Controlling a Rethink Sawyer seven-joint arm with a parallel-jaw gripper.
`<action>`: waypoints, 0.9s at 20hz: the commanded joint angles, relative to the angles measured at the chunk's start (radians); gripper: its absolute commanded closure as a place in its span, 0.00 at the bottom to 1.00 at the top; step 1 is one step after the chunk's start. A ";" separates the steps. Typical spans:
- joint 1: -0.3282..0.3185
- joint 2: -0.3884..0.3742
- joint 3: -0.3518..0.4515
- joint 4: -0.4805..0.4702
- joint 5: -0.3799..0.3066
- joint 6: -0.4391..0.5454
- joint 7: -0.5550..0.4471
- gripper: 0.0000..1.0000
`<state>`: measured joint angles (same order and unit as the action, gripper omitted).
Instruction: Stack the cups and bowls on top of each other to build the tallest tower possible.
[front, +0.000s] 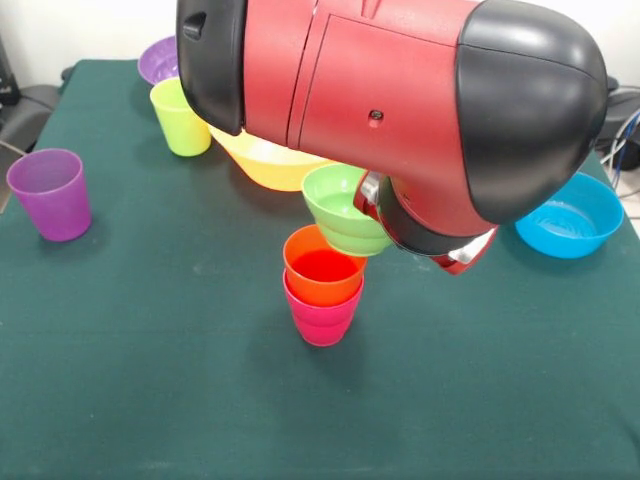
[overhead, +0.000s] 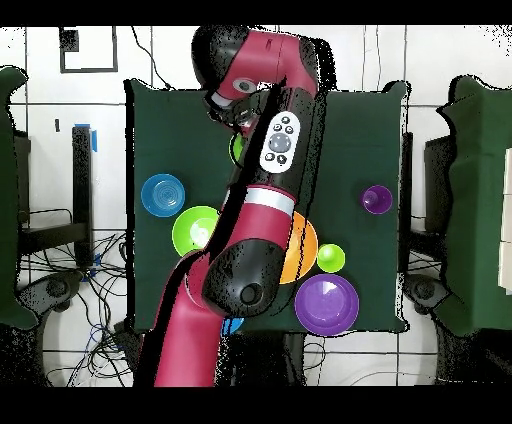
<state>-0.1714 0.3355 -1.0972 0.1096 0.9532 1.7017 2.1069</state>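
An orange cup (front: 322, 268) sits nested in a red-pink cup (front: 322, 318) at the table's middle; this is the tower. My gripper (front: 369, 193) is mostly hidden under the big red arm (front: 380, 90). A grey finger shows at the right rim of the small ribbed lime green bowl (front: 343, 212), which hangs in the air just behind and above the orange cup. In the overhead view only a sliver of that bowl (overhead: 237, 148) shows beside the arm, and the tower is hidden. The purple cup (front: 50, 193) (overhead: 377, 199) and the lime green cup (front: 180, 116) (overhead: 330, 258) stand apart.
The orange-yellow bowl (front: 268, 162) (overhead: 306, 250) and the purple bowl (front: 158, 60) (overhead: 326, 304) lie at the robot's side. A blue bowl (front: 570, 215) (overhead: 162, 194) and the medium lime green bowl (overhead: 190, 230) lie to one side. Another blue bowl (overhead: 232, 325) peeks from under the arm.
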 joint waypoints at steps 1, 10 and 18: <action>0.002 -0.001 0.037 0.014 -0.042 -0.099 -0.082 1.00; -0.046 0.000 -0.047 -0.035 0.010 -0.077 -0.102 1.00; -0.098 0.001 -0.183 -0.079 0.116 -0.046 -0.130 1.00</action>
<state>-0.2502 0.3354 -1.2411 0.0669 1.0556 1.7015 2.1067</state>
